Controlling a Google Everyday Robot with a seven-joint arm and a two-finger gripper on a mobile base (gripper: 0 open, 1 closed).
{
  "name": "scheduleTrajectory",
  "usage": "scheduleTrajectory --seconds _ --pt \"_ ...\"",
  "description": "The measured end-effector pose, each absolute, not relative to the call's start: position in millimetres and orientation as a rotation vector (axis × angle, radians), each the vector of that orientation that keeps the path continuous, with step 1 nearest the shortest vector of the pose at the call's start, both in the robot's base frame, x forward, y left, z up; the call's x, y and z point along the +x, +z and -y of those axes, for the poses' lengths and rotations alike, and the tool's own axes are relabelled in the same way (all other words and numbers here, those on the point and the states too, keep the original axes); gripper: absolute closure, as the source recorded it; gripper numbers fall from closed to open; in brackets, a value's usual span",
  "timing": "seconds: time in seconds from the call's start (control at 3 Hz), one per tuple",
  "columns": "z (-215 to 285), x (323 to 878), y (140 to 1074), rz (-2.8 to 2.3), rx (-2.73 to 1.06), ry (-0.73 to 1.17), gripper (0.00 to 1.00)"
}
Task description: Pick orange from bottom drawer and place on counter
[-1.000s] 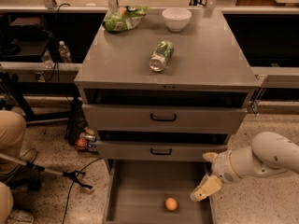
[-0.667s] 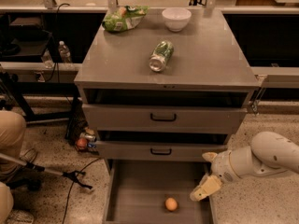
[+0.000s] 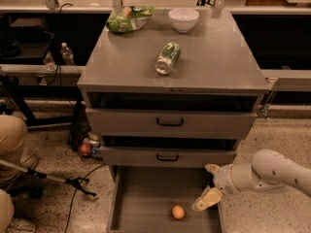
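Where the grey cabinet fills the middle of the view, its counter (image 3: 218,67) is the broadest thing, a flat square top with a thin edge lip. Under its front edge, two grey drawers with black handles are stacked, the upper drawer (image 3: 126,123) over the lower drawer (image 3: 131,157).

At six o'clock in the view the bottom drawer (image 3: 141,198) stands pulled out over the speckled floor (image 3: 48,198), showing its plain floor and low side walls. A white arm (image 3: 277,171) reaches in from the four o'clock edge.

On the counter, a green bag (image 3: 129,19) lies at the eleven o'clock corner. A white bowl (image 3: 183,19) stands upright at twelve o'clock, and a green can (image 3: 167,58) lies on its side near the middle.

The gripper (image 3: 209,184) hangs over the bottom drawer's right wall. Its two fingers are spread apart with nothing between them: one points up near the lower drawer's front, the other slants down toward the tray.

The orange (image 3: 178,212) rests on the bottom drawer's floor, right of middle and toward the near end. It lies at about eight o'clock from the gripper, near the lower fingertip but clear of it.
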State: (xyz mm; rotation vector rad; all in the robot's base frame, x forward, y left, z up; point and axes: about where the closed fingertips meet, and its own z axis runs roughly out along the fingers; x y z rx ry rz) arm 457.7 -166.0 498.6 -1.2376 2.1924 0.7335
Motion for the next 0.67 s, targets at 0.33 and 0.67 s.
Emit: scheduleTrajectory --seconds 0.33,0.67 --pt "160 467 461 -2.18 -1.202 0.797 0.0" --pt "154 473 428 -2.161 -1.141 0.875 0.0"
